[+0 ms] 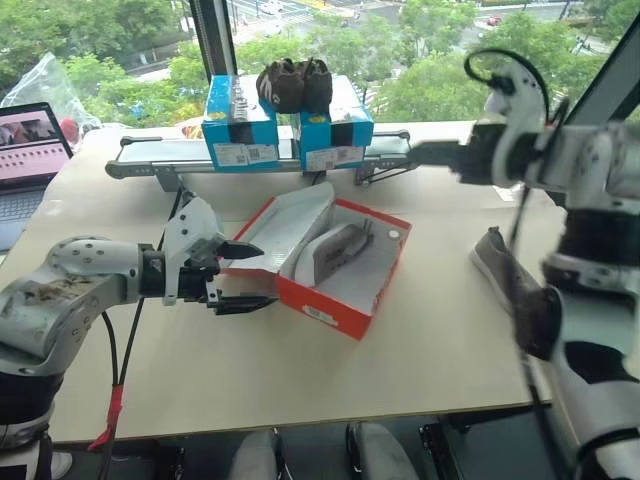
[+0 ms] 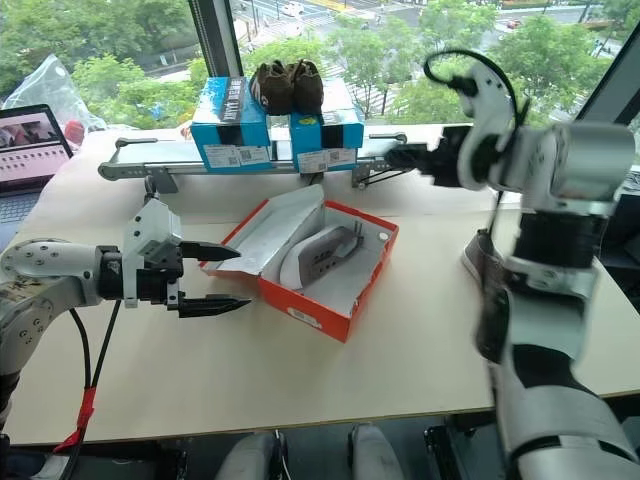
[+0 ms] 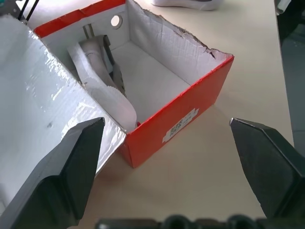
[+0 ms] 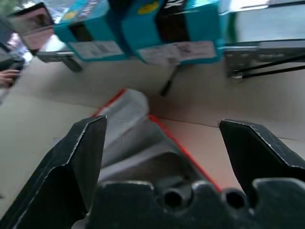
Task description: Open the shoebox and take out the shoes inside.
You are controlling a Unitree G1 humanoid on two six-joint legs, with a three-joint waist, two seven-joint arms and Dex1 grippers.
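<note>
I am seeing one red shoebox (image 1: 335,262) lying open on the surface (image 1: 420,350), with one grey shoe (image 1: 338,250) inside and a second (image 1: 497,262) well right of it. Behind it two blue boxes (image 1: 240,122) are carrying a dark pair (image 1: 294,84). Left gripper (image 1: 245,277), jaws spread, is hovering just left of the box; right gripper (image 4: 162,157), jaws spread too, is hanging above it.

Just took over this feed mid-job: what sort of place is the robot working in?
Probably an office or lab test bench high up in a building: a beige table against big windows overlooking treetops and a street, an open laptop at the edge, and blue boxes staged on a small conveyor.
</note>
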